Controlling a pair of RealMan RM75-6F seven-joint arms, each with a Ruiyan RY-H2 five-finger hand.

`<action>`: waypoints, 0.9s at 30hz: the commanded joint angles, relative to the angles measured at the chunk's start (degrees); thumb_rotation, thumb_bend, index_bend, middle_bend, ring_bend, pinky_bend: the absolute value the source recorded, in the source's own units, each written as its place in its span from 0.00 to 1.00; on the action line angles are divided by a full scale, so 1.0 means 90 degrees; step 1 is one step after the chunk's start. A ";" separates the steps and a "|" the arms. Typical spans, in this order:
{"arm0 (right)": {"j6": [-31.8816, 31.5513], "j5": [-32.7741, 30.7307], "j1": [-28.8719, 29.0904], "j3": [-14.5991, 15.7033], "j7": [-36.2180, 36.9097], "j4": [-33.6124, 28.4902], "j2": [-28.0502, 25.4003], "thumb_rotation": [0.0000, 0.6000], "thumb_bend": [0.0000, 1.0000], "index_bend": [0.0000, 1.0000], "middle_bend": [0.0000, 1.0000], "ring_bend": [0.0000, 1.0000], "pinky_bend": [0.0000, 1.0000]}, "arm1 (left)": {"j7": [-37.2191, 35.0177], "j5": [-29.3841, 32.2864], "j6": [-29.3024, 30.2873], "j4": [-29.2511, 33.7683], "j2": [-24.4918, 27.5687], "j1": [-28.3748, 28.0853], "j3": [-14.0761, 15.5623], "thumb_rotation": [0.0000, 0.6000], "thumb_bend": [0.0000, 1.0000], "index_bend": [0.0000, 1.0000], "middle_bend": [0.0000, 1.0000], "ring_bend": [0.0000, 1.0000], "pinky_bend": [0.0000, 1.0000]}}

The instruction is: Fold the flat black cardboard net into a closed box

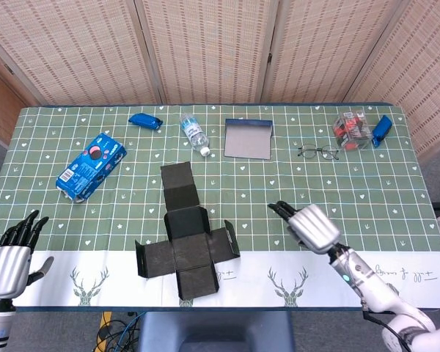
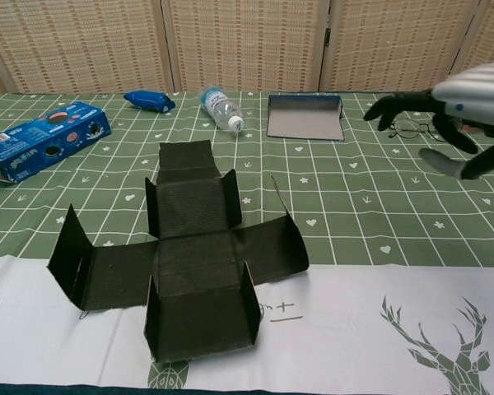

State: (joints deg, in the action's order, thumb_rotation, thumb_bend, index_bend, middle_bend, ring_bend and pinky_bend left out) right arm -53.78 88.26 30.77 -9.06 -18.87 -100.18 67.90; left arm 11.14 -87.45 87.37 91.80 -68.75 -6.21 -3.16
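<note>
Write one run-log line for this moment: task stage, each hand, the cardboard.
stage: approach | right hand: open, above table right of net, touching nothing | left hand: open, idle at table's near-left edge | black cardboard net: unfolded, flaps partly raised
</note>
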 commanded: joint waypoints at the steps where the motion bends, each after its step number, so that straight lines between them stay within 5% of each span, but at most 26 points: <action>1: 0.0906 -0.0461 0.0857 -0.0333 -0.0137 0.0169 0.0466 1.00 0.77 0.10 0.20 0.74 1.00 | 0.0010 -0.0003 0.0003 0.0012 -0.0001 0.0006 0.0011 1.00 0.23 0.12 0.06 0.13 0.19; 11: 0.2059 -0.1154 0.2232 -0.0673 0.0030 0.0986 0.1445 1.00 0.94 0.10 0.21 0.76 1.00 | 0.0017 -0.0028 0.0103 0.0052 0.0039 0.0094 0.0060 1.00 0.23 0.12 0.06 0.13 0.19; 27: 0.2966 -0.1988 0.3618 -0.0549 0.0285 0.2801 0.2818 1.00 0.97 0.10 0.25 0.76 1.00 | -0.0158 0.0023 0.0219 -0.0045 0.0072 0.0257 0.0108 1.00 0.23 0.12 0.06 0.13 0.19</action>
State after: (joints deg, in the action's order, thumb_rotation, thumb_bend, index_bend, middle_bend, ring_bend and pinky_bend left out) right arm -27.44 71.04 62.89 -14.51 -16.67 -75.76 92.78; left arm 9.79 -87.29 89.38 91.46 -68.08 -3.92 -2.18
